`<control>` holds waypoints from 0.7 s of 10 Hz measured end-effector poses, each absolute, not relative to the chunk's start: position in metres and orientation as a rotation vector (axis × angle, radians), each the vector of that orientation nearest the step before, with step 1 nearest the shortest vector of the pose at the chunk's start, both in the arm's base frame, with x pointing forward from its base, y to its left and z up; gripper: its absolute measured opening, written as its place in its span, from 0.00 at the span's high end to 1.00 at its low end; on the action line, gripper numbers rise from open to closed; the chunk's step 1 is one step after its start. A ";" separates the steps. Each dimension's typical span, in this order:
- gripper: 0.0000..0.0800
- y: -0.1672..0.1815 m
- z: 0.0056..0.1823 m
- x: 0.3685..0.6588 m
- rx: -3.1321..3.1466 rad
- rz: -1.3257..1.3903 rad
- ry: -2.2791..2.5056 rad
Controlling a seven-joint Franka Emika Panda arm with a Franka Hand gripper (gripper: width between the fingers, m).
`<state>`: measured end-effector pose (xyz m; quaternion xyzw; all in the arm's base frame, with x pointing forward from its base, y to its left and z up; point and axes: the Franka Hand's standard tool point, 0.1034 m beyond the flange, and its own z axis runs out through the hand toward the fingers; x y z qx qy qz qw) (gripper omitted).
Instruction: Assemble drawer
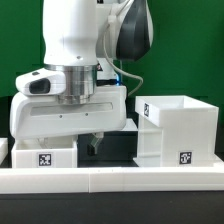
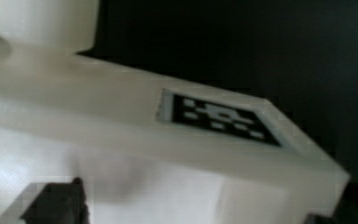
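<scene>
A small white drawer part [image 1: 70,118] sits on the table under the arm at the exterior view's left, with a marker tag low on its front. In the wrist view it fills the picture as a white block [image 2: 140,150] with a black-and-white tag on its upper face. My gripper [image 1: 95,141] reaches down behind this part, which partly hides the dark fingers. In the wrist view my gripper [image 2: 202,205] has one dark finger [image 2: 51,202] on each side of the white block, not yet closed against it. An open white box-shaped part [image 1: 180,125] stands at the exterior view's right.
A white ledge [image 1: 110,180] runs along the front of the table. The black table surface [image 1: 115,150] shows between the two white parts. A green wall stands behind.
</scene>
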<state>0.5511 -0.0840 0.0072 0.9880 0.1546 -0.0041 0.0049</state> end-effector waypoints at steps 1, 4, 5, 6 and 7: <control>0.35 -0.084 0.007 0.550 3.094 -0.015 0.483; 0.69 -0.087 0.006 0.549 3.096 -0.018 0.477; 0.91 -0.087 0.006 0.549 3.096 -0.018 0.477; 0.91 -0.087 0.006 0.549 3.096 -0.017 0.477; 0.95 -0.087 0.006 0.549 3.096 -0.017 0.477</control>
